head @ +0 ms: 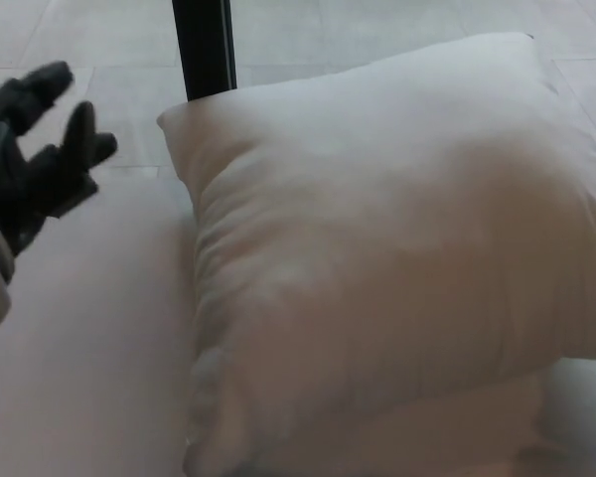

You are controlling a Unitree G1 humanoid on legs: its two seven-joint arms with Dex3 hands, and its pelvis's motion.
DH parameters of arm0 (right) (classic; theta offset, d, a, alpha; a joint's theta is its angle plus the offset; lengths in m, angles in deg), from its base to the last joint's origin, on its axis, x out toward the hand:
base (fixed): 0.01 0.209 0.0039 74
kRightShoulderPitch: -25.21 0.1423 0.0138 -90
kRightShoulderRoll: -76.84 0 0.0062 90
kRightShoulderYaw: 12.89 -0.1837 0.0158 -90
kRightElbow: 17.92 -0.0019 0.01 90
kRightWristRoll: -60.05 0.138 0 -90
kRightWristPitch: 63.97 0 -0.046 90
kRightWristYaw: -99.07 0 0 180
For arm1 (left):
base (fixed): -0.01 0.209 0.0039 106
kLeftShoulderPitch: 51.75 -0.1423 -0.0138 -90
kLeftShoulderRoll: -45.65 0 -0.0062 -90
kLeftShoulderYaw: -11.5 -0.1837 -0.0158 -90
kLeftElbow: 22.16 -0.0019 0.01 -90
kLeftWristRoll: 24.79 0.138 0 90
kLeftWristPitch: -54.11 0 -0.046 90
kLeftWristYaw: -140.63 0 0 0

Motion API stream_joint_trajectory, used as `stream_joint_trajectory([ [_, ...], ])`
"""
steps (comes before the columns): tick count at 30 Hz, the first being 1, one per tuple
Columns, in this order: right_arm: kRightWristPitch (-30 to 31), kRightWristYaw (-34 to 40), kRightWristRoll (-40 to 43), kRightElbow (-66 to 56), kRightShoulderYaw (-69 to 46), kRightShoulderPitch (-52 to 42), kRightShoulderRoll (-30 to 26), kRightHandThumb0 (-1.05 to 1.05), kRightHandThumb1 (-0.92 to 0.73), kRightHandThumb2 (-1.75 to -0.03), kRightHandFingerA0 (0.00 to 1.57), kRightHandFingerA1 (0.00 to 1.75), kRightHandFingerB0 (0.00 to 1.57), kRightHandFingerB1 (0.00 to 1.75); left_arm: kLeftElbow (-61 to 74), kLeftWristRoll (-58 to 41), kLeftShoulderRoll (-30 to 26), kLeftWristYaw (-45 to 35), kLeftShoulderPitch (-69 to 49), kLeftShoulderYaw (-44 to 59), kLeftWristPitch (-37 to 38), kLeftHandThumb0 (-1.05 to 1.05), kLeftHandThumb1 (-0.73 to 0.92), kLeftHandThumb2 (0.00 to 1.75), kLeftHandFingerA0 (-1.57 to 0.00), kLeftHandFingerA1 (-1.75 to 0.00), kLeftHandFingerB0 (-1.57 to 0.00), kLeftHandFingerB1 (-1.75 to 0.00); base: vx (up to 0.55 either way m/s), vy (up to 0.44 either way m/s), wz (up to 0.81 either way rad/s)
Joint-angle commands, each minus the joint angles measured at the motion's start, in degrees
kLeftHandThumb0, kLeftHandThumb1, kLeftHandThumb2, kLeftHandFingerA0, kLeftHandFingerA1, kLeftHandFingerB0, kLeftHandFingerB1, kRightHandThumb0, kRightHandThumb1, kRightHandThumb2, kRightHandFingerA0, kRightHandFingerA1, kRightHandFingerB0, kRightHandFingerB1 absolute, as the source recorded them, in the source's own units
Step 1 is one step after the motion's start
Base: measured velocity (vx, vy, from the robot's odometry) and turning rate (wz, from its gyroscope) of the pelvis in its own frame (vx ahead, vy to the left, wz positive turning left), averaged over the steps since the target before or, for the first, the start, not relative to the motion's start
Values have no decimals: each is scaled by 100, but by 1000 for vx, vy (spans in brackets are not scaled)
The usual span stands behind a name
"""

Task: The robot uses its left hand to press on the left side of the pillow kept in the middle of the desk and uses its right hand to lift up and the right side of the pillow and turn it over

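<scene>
A large white pillow lies on the pale desk and fills most of the head view, its right part running off the picture's edge. My black left hand is up at the far left, open with fingers spread, holding nothing. It hangs above the desk, a short way left of the pillow's upper left corner, not touching it. My right hand does not show.
A black post stands behind the pillow's upper left corner. Beyond the desk is a pale tiled floor. Bare desk surface lies left of the pillow.
</scene>
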Motion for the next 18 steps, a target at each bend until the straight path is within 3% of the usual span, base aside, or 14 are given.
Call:
stream_joint_trajectory([
  [1,577,151,-359,211,434,120,32,-90,-82,-65,44,42,28,29,46,604,-320,3,-11,-725,-1157,-94,60,100,-31,-55,-10,-38,0,0,0],
  [7,569,303,-481,461,633,170,148,-88,-82,-65,45,46,30,30,-136,754,-335,-136,-92,-1102,-1055,-86,59,94,-25,-57,-9,-42,0,0,0],
  [8,546,274,-509,526,671,178,142,-87,-82,-65,44,46,29,29,-149,850,-445,-248,-109,-1257,-1035,-90,78,64,-27,-51,-13,-30,0,0,0],
  [9,543,257,-521,591,687,184,137,-86,-82,-65,43,46,29,30,-194,981,-571,-345,-84,-1456,-1084,-91,62,101,-24,-56,-7,-40,0,0,0],
  [10,523,297,-587,650,740,190,143,-86,-83,-66,45,46,31,30,-281,1015,-714,-519,-2,-1642,-1240,-99,86,67,-19,-48,-6,-23,0,0,0],
  [11,494,384,-708,722,826,194,159,-87,-84,-66,47,46,31,30,-421,914,-896,-868,150,-1823,-1543,-105,71,116,-1,-50,-13,0,0,0,0],
  [12,485,399,-763,767,869,177,163,-86,-85,-66,45,45,29,29,-488,743,-972,-1096,249,-1867,-1793,-104,87,67,-18,-54,0,-14,0,0,0],
  [18,537,399,-850,748,1061,55,319,-90,-82,-66,47,44,32,31,-540,730,-948,-1149,356,-2081,-2056,-104,85,66,-29,-57,0,-15,0,0,0],
])
